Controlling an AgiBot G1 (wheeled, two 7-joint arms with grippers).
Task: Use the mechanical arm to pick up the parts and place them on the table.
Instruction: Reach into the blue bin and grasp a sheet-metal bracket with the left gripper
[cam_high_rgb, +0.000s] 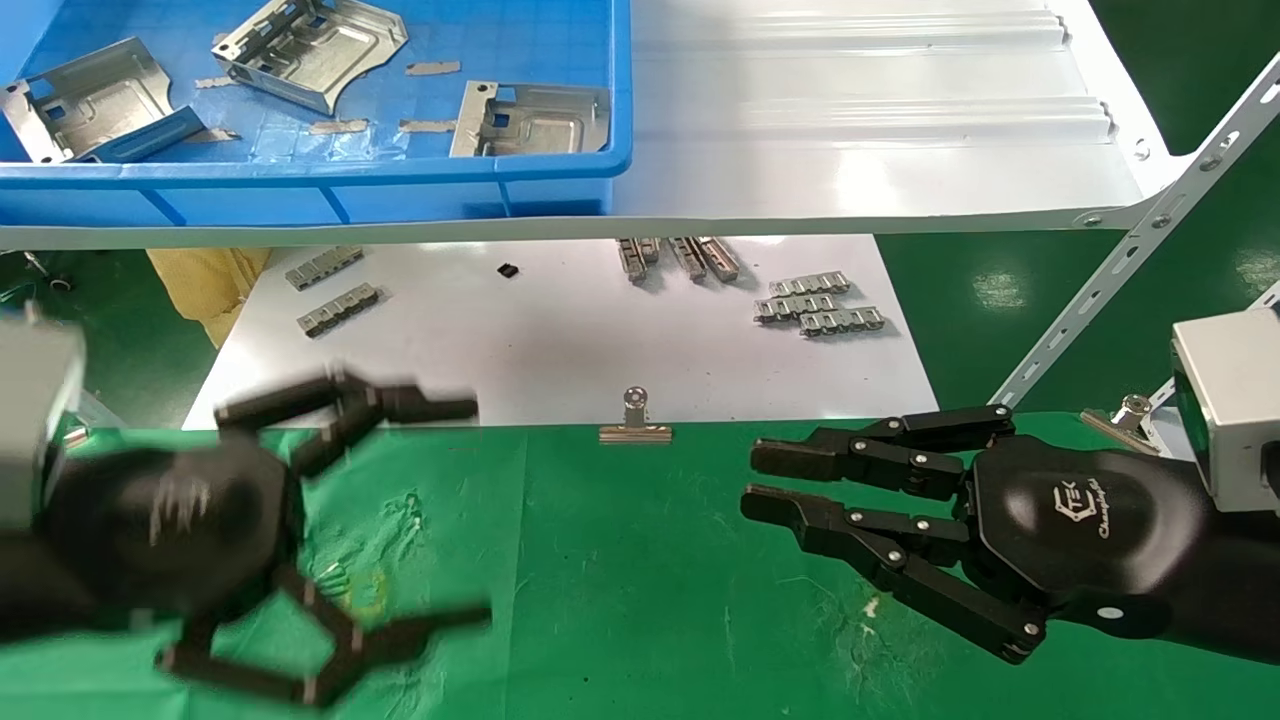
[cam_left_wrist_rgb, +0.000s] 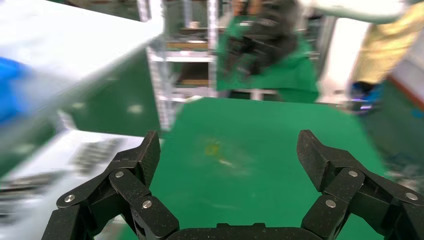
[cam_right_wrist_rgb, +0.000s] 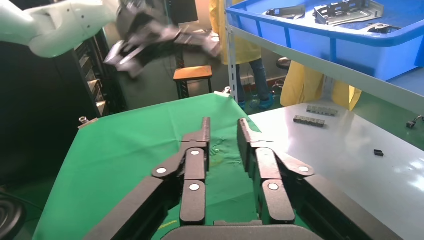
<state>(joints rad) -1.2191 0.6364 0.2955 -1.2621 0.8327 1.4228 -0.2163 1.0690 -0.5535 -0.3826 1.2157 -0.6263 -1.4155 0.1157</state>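
Three silver parts (cam_high_rgb: 95, 100) (cam_high_rgb: 310, 45) (cam_high_rgb: 535, 120) lie in a blue bin (cam_high_rgb: 300, 175) on the white shelf, at the far left. My left gripper (cam_high_rgb: 478, 512) is blurred, spread wide open and empty over the green table cloth (cam_high_rgb: 620, 580) at the near left. In the left wrist view it (cam_left_wrist_rgb: 230, 150) frames only bare cloth (cam_left_wrist_rgb: 260, 130). My right gripper (cam_high_rgb: 752, 478) hovers over the cloth at the right, fingers parallel with a narrow gap, holding nothing; the right wrist view (cam_right_wrist_rgb: 223, 124) shows the same. No part is on the cloth.
A white board (cam_high_rgb: 560, 340) behind the cloth carries grey link strips (cam_high_rgb: 820, 305) (cam_high_rgb: 335, 290). A binder clip (cam_high_rgb: 635, 420) sits on the cloth's far edge, another (cam_high_rgb: 1125, 415) at the right. The white ribbed shelf (cam_high_rgb: 880, 130) overhangs, with a perforated brace (cam_high_rgb: 1130, 260).
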